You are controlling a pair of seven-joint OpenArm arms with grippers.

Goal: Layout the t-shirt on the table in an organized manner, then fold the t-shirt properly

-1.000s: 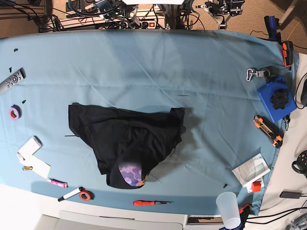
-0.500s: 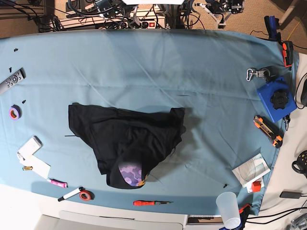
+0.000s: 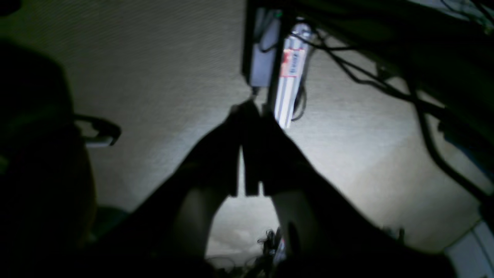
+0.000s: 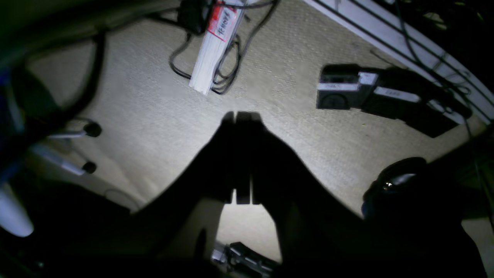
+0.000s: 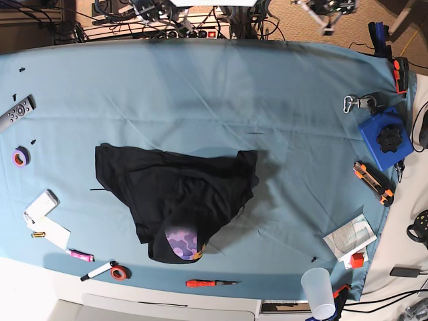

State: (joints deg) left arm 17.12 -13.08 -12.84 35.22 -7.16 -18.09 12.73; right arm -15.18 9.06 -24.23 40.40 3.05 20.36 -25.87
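The black t-shirt [image 5: 177, 197] lies crumpled left of the table's middle, with a patch of its purple camo print [image 5: 182, 242] showing at the front. The table [image 5: 294, 167] is covered in light blue cloth. Neither gripper is over the table. In the left wrist view my left gripper [image 3: 247, 107] is a dark silhouette above carpeted floor, its fingers pressed together with nothing between them. The right wrist view shows my right gripper [image 4: 240, 115] the same way, shut and empty above the carpet.
Along the left edge lie a remote [image 5: 16, 112], a tape roll [image 5: 21, 157] and a white box [image 5: 42, 204]. A marker [image 5: 98, 270], a red screwdriver [image 5: 212, 283] and a plastic cup [image 5: 319, 292] sit at the front. A blue box [image 5: 384, 139] and an orange knife [image 5: 373, 182] are at the right.
Arm parts behind the table's far edge have shifted slightly. The t-shirt lies as before.
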